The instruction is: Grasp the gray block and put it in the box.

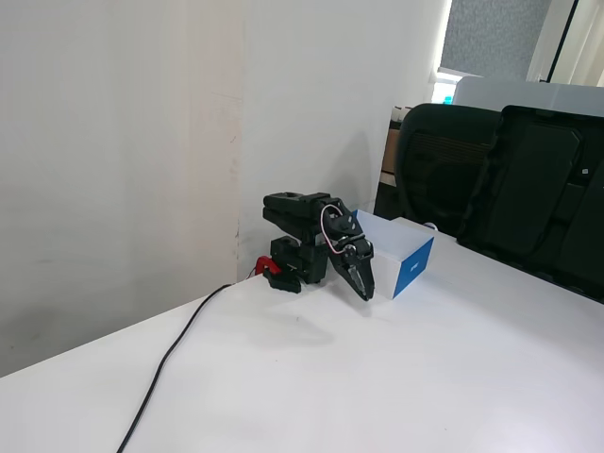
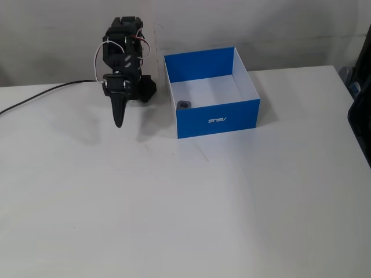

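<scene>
The box (image 2: 217, 119) stands open-topped on the white table, its front and back walls blue, its sides and floor white; it also shows in a fixed view (image 1: 412, 265) behind the arm. The gray block (image 2: 184, 105) lies inside the box, in its near left corner against the front wall. It is hidden in the other fixed view. The black gripper (image 2: 119, 121) hangs folded down to the left of the box, apart from it, its jaws together and holding nothing. It also shows in a fixed view (image 1: 364, 291), tips pointing down just above the table.
A black cable (image 1: 170, 363) runs from the arm's base across the table toward the front left. A black office chair (image 1: 528, 189) stands behind the table's far edge. A white wall is close behind the arm.
</scene>
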You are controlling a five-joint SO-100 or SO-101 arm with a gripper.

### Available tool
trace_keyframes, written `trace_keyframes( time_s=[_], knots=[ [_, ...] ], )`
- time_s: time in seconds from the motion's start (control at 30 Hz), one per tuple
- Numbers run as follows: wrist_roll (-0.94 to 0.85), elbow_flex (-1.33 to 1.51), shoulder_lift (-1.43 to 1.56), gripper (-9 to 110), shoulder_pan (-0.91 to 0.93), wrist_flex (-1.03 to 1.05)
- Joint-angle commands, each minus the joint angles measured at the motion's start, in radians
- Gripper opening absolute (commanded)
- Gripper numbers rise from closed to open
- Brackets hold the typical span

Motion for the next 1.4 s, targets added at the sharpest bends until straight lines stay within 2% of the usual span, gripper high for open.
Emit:
trace_keyframes(
  time_s=[0.0, 0.6, 1.37],
  knots=[
    [0.015, 0.009, 0.071, 0, 0.003, -0.011],
    [0.002, 0.107, 0.204, 0, 0.044, 0.077],
    [-0.143, 0.238, 0.209, 0, 0.095, 0.080]
  ],
)
